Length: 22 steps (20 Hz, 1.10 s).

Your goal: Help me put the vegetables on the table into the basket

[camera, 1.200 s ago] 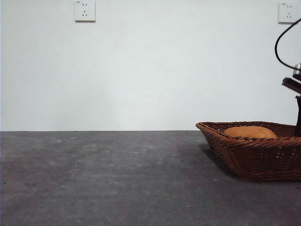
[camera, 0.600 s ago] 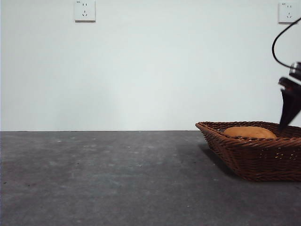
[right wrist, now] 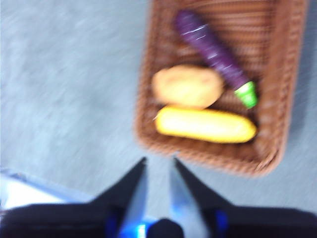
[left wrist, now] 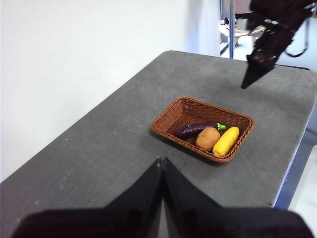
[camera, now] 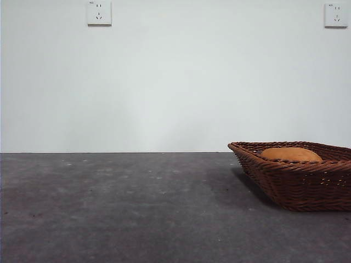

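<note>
The brown wicker basket [left wrist: 184, 107] stands on the dark grey table [left wrist: 99, 148]. In it lie the purple eggplant [left wrist: 194, 129], the orange-brown potato [left wrist: 208, 139] and the yellow corn cob [left wrist: 226, 142], side by side. The front view shows the basket [camera: 299, 186] at the right with only the potato [camera: 290, 154] above its rim. My right gripper [right wrist: 159, 159] hangs high above the basket's near side, empty, its jaws a narrow gap apart; the view is blurred. It also shows in the left wrist view [left wrist: 262, 54]. My left gripper [left wrist: 161, 159] is shut and empty, far from the basket.
The table's edge [left wrist: 292, 163] runs close beside the basket's corn side. A white wall [camera: 175, 82] with two sockets stands behind the table. A metal pole [left wrist: 231, 25] stands beyond the table's far corner.
The dark arm at the right edge of the front view rose from over the basket and left that view. Basket and potato have not moved.
</note>
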Motion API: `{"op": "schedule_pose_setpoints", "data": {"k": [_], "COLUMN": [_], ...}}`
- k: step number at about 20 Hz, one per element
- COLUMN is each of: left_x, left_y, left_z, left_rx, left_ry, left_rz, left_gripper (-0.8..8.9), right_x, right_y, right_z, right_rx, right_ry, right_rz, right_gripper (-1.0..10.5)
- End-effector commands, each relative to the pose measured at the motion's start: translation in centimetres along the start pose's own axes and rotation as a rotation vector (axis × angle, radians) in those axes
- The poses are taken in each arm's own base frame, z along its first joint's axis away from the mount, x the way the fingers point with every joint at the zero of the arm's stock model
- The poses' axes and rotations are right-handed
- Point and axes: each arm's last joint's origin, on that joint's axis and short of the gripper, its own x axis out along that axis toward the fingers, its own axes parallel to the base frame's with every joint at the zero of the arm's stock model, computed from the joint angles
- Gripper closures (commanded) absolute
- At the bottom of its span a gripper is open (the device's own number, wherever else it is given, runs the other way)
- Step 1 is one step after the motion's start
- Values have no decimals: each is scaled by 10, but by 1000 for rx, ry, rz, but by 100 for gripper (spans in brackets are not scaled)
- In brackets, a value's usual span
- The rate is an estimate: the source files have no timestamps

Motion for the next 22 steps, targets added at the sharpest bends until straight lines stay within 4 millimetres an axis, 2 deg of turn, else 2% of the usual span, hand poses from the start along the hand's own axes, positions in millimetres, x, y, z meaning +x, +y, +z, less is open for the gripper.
{"op": "schedule_pose_setpoints", "data": {"k": [1, 5, 8, 14, 22], "left_x": [0, 0, 0, 4, 9], "left_y": [0, 0, 0, 0, 0], "left_z": [0, 0, 0, 1, 3], "left_rx": [-10, -10, -11, -10, -9], "left_ry": [-1, -1, -1, 8, 21], "left_rz": [2, 3, 3, 1, -2], "left_gripper": [819, 818, 818, 817, 817], "right_x": [-15, -36, -44, -41, -18], "right_y": [14, 29, 35, 32, 13], "right_z": [-18, -42, -51, -47, -25], "right_rx": [-44, -55, -73, -68, -10], "right_ry": [-16, -72, -111, -95, 22], "right_rz": [4, 4, 0, -4, -122], "right_gripper": [957, 957, 952, 946, 946]}}
